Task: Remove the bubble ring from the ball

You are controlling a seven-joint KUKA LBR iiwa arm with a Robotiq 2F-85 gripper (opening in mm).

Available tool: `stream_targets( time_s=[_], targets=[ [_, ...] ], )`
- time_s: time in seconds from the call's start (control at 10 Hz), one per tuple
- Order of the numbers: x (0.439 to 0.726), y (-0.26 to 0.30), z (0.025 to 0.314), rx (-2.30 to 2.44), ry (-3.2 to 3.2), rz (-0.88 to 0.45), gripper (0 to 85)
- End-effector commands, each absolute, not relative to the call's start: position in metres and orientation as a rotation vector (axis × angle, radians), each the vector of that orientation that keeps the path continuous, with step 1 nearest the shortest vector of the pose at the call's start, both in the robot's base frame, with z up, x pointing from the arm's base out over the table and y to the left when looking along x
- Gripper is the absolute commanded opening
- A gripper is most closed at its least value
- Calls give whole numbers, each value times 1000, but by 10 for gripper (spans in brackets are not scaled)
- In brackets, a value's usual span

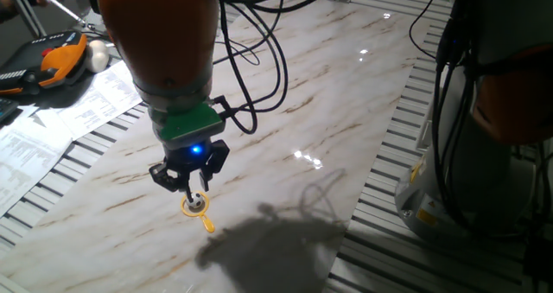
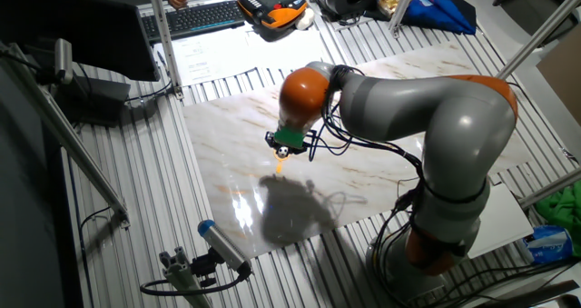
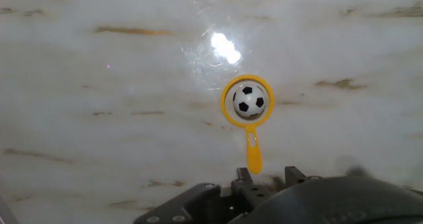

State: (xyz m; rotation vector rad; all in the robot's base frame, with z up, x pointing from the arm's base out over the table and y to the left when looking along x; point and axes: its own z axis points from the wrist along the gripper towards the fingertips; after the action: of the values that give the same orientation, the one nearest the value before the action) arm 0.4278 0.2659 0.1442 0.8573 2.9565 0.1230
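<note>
Just below the hand camera, the gripper (image 1: 192,182) hung with jaws parted, holding nothing. Beyond it, the bubble ring (image 3: 248,102) lay flat around the ball (image 3: 249,100); light, thin plastic, best pinched by its stubby handle nearer the gripper.

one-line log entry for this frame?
phase: approach | tool: above ring, nothing held | bubble ring: flat, encircling ball | table

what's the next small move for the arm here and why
Probably lower the end effector onto the bubble ring's stubby handle and close on it there. The hand view shows the loop lying flat on the marble table around the ball, with the handle sticking out toward the end effector. The handle is clear of the ball, so the ring could then lift off.
</note>
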Motion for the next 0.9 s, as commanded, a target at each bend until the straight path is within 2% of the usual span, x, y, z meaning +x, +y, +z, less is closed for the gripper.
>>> stream_targets(
  time_s=[0.0, 0.8],
  targets=[
    [428, 266, 144, 843, 2961, 142, 340],
    [431, 270, 137, 756, 3010, 44, 340]
  ],
)
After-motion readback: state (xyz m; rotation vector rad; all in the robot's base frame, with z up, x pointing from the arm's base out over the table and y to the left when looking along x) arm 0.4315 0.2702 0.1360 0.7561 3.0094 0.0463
